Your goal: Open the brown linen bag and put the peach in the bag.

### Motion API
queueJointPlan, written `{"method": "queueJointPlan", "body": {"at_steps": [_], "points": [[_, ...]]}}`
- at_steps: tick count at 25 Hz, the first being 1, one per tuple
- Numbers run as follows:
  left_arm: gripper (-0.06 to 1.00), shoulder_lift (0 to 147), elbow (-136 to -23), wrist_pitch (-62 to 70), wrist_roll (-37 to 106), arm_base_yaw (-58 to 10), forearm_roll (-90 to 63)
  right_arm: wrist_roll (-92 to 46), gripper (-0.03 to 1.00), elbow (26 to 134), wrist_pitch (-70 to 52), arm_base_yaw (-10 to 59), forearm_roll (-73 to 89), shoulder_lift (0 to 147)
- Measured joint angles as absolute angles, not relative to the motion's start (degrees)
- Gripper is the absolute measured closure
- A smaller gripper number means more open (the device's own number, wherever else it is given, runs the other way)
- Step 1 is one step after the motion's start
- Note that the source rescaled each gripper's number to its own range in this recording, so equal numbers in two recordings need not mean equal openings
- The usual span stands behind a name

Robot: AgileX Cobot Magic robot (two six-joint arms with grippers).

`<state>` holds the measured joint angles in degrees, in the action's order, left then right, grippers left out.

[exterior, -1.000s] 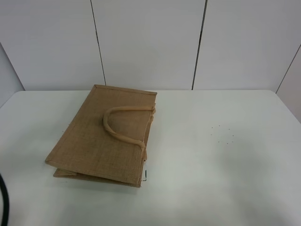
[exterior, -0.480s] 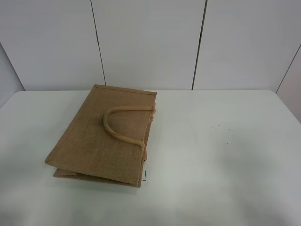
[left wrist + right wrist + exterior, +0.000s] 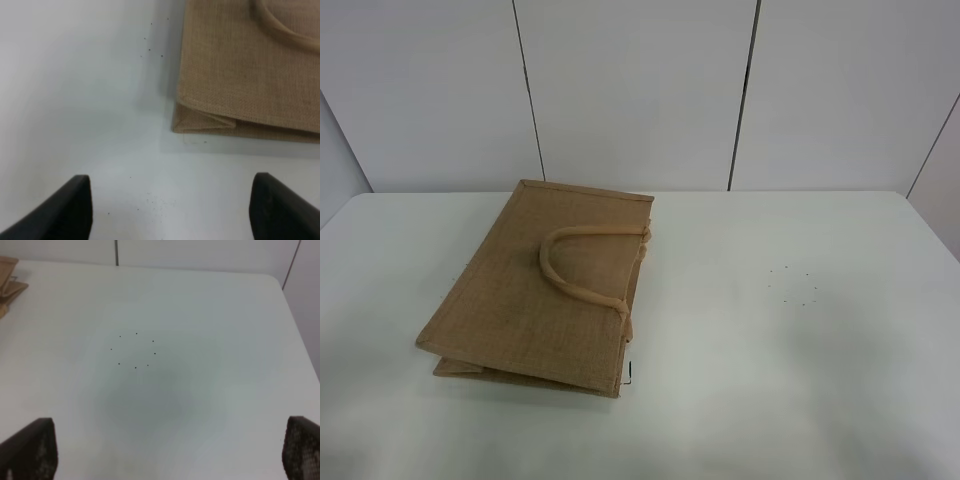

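Note:
The brown linen bag (image 3: pixel 545 290) lies flat and closed on the left half of the white table, one beige loop handle (image 3: pixel 582 270) resting on top. Its folded corner also shows in the left wrist view (image 3: pixel 240 75). The peach is in none of the views. My left gripper (image 3: pixel 170 210) is open and empty over bare table, a short way from the bag's corner. My right gripper (image 3: pixel 167 455) is open and empty over the right side of the table. Neither gripper shows in the exterior high view.
The white table (image 3: pixel 790 350) has a ring of small dark dots (image 3: pixel 792 285) on its right side, also in the right wrist view (image 3: pixel 134 351). White wall panels (image 3: pixel 640 90) stand behind the table's far edge.
A dark cable at the lower left edge of the high view one second ago has gone from view. The bag has not moved.

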<state>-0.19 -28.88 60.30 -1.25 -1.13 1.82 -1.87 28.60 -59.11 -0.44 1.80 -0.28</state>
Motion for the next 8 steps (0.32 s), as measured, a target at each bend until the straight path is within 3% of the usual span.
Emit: {"method": "queueJointPlan", "body": {"at_steps": [8], "points": [[-0.02,-0.2,-28.9,60.3,-1.1,-1.1,1.8,-1.9,-0.03,28.6,-59.1,-0.4,1.8,-0.3]]}}
